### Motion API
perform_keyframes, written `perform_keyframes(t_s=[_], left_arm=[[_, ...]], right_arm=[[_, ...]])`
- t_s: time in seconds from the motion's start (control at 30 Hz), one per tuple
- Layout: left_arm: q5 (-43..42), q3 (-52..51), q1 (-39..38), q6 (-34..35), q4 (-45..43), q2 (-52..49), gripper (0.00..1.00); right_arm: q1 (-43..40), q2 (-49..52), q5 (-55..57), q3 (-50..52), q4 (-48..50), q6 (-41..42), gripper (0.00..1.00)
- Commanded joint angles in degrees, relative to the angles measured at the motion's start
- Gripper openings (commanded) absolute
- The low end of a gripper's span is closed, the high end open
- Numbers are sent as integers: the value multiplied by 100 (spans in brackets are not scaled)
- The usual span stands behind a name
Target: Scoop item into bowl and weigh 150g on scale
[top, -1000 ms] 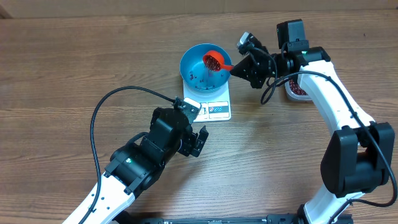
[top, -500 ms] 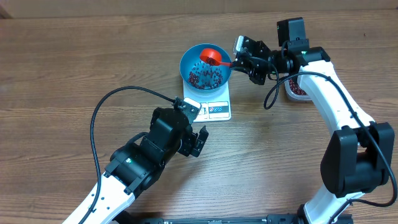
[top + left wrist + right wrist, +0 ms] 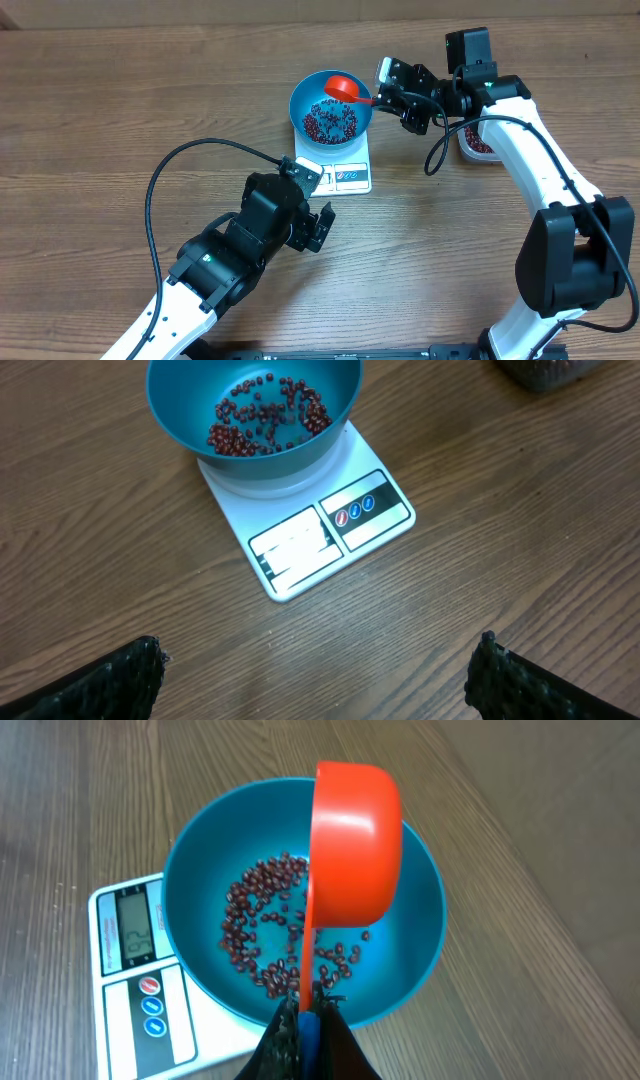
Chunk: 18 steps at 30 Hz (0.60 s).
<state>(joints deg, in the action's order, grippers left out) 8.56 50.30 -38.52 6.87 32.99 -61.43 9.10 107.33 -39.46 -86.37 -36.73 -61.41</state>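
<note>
Robotics lab bench: wood-grain table (image 3: 90,110), two cabled arms (image 3: 525,150).

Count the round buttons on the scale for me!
3, in a row on the scale beside its display: a red button at one end, then two blue buttons.

The white rectangular scale (image 3: 330,532) lies flat, its display and blue-marked buttons along one edge. The bright blue bowl (image 3: 185,400) stands upright on the scale, holding a thin, loose scatter of glossy maroon beans (image 3: 262,422).

Overhead top-down, both wrists close, sharing bowl (image 3: 300,100)
</note>
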Motion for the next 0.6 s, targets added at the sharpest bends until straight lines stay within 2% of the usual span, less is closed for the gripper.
perform_keyframes(t_s=[0.0, 0.13, 0.3, 0.37, 0.57], left_arm=[[-68, -4, 26, -90, -2, -39, 99], [-68, -4, 26, -90, -2, -39, 99], [-68, -4, 26, -90, -2, -39, 100], [-68, -4, 26, -90, -2, -39, 100], [-68, -4, 26, -90, -2, -39, 100]], right_arm=[[24, 4, 146, -164, 9, 9, 4], [15, -85, 291, -190, 11, 669, 4], [-52, -597, 1239, -267, -4, 2682, 4], [-105, -863, 1672, -267, -96, 3167, 4], [-278, -1690, 2887, -267, -841, 3698, 4]])
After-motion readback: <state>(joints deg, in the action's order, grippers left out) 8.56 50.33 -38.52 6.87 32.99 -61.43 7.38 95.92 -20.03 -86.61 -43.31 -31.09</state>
